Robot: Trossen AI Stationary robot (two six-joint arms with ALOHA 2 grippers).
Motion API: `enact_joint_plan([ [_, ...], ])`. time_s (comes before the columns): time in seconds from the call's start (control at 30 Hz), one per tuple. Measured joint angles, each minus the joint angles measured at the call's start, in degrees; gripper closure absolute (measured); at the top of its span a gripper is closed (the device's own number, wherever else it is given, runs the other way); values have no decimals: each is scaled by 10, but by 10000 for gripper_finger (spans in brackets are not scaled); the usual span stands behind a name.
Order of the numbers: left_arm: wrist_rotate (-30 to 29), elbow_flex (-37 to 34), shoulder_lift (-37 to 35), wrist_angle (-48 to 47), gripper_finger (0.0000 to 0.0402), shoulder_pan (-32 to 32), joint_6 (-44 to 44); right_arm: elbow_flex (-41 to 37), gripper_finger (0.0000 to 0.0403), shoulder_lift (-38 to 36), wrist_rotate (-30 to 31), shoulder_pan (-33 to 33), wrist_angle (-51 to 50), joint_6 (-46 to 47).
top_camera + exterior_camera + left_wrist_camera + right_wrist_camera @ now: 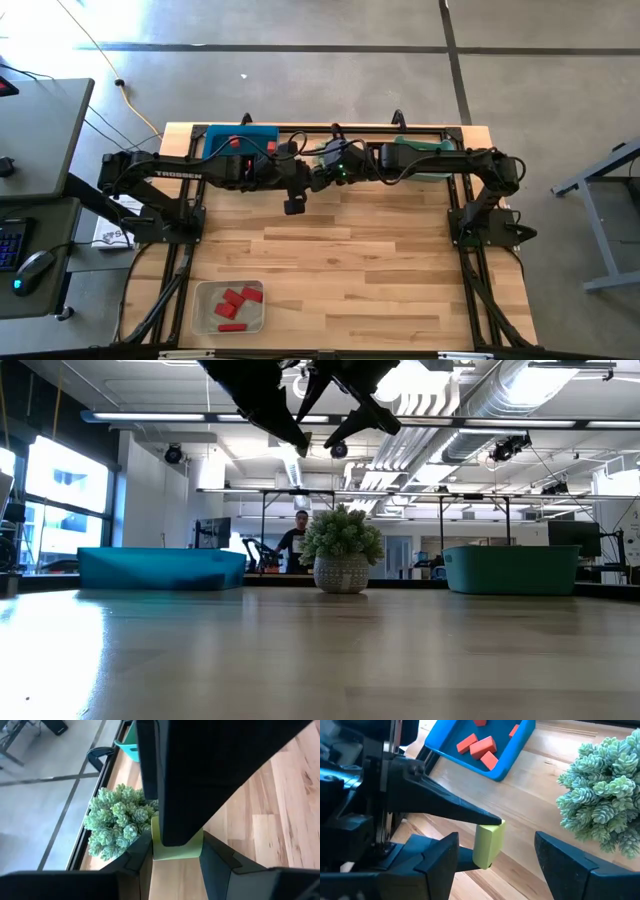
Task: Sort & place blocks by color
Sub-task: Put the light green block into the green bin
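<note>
Above the table's far middle, next to the potted plant (600, 805), a yellow-green block (489, 845) hangs in the air with my left gripper (177, 857) shut on it. My right gripper (495, 852) faces it from the table's right and is open. Its fingers stand on either side of the block, with a wide gap on one side. One right finger (200, 770) hides the block's upper part in the left wrist view. Orange-red blocks (480, 745) lie in the blue bin (240, 140). Red blocks (232, 303) lie in a clear tray (205, 315). My left gripper pinches the yellow-green block between its two fingers, at their free ends. One fingertip (487, 819) is on the block's top end (495, 827) and the other finger is on its opposite side, lower down. The fingers come from the table's left, slanting down. The block is lifted clear of the table.
A teal bin (425, 155) stands at the far right and the blue bin at the far left, with the plant (342, 550) between them. The clear tray is at the near left. Bare wood (380, 270) fills the middle and near right.
</note>
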Motion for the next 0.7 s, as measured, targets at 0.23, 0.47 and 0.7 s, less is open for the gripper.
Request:
enact_joint_plan([
  [0.23, -7, 0, 0, -1, 297, 0, -67, 0, 155, 0, -4, 0, 0, 38],
  [0.47, -5, 0, -1, 0, 294, -1, -66, 0, 155, -5, -11, 0, -1, 25],
  [0.7, 0, 3, -35, 25, 293, -1, -41, 0, 155, -23, -20, 1, 19, 6],
])
